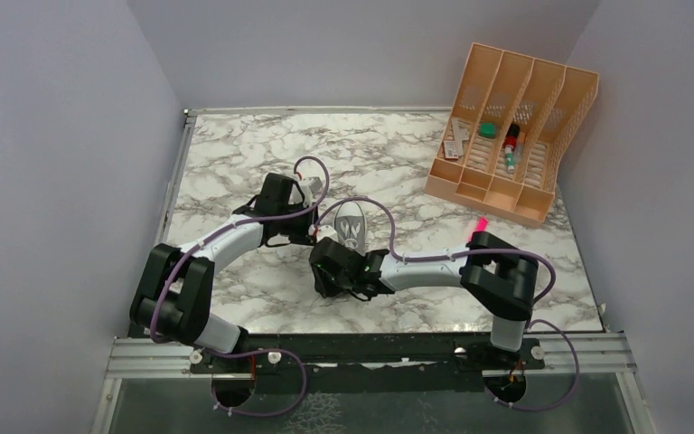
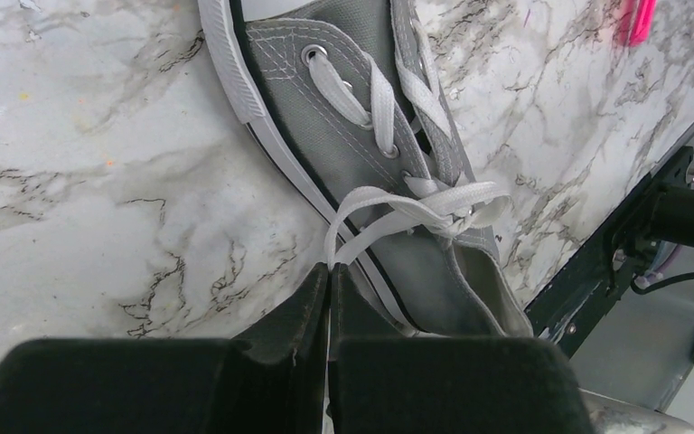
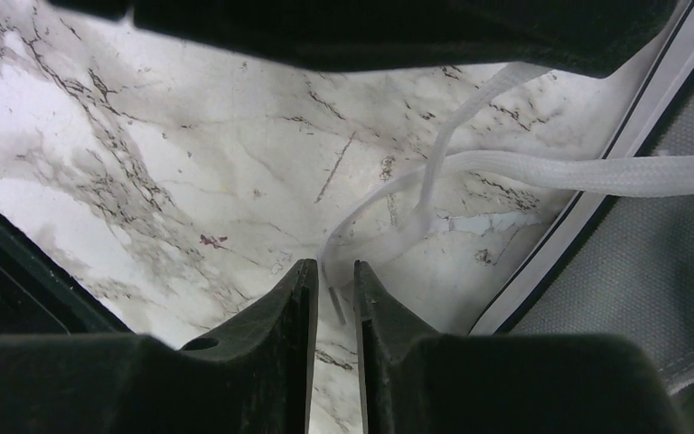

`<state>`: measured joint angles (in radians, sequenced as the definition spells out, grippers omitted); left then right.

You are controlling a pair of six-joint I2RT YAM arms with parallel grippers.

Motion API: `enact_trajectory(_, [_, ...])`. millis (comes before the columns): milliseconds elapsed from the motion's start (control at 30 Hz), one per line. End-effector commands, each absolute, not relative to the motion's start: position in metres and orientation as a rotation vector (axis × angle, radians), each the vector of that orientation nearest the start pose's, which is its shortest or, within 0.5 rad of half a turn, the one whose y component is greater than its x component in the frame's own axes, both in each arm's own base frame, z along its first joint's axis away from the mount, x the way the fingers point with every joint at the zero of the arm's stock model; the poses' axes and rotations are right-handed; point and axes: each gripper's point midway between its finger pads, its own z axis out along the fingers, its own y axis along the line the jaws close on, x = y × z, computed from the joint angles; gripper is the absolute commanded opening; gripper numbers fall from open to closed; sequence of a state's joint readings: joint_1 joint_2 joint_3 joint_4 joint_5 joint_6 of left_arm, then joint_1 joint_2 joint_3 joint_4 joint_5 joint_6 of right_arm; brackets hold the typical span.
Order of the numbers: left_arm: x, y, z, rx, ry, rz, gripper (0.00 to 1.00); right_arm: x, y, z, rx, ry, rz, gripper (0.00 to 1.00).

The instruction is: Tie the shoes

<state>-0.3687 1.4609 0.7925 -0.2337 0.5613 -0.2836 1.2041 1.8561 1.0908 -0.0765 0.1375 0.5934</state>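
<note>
The left pincer pinches a sneaker [image 2: 370, 136] lace [image 2: 398, 203].

a white worktop [image 1: 235, 154] veined in grey and dark marble pattern fills the floor of a three-sided booth. plain pale lavender walls [image 1: 54, 136] rise at the left, the back and the right, evenly lit with soft shadows. at the far right corner an orange desk organiser [image 1: 542, 99] with latticed dividers rests on the worktop, a few small items lying in its slots. along the near edge runs a silver metal rail [image 1: 145, 357] with a dark mounting bar [image 1: 370, 353] across it.
</note>
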Motion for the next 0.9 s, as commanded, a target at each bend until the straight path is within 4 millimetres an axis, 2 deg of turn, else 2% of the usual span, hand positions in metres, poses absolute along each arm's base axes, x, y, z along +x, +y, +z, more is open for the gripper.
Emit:
enact_trajectory(0, [0.260, -0.232, 0.086, 0.440, 2.455, -1.069, 0.04, 0.150, 0.429, 0.026, -0.832, 2.363, 0.647, 0.27])
enact_trajectory(267, [0.262, -0.232, 0.086, 0.449, 2.451, -1.067, 0.04, 0.135, 0.417, 0.028, -0.874, 2.354, 0.659, 0.29])
enact_trajectory(433, [0.263, -0.233, 0.084, 0.455, 2.456, -1.066, 0.04, 0.134, 0.414, 0.034, -0.898, 2.333, 0.634, 0.32])
enact_trajectory(633, [0.265, -0.233, 0.081, 0.457, 2.463, -1.066, 0.04, 0.140, 0.433, 0.076, -0.854, 2.281, 0.650, 0.34])
enact_trajectory(667, [0.265, -0.234, 0.080, 0.457, 2.463, -1.066, 0.04, 0.140, 0.437, 0.079, -0.841, 2.279, 0.662, 0.35])
enact_trajectory(867, [0.267, -0.235, 0.081, 0.460, 2.459, -1.067, 0.04, 0.145, 0.447, 0.063, -0.788, 2.324, 0.600, 0.36])
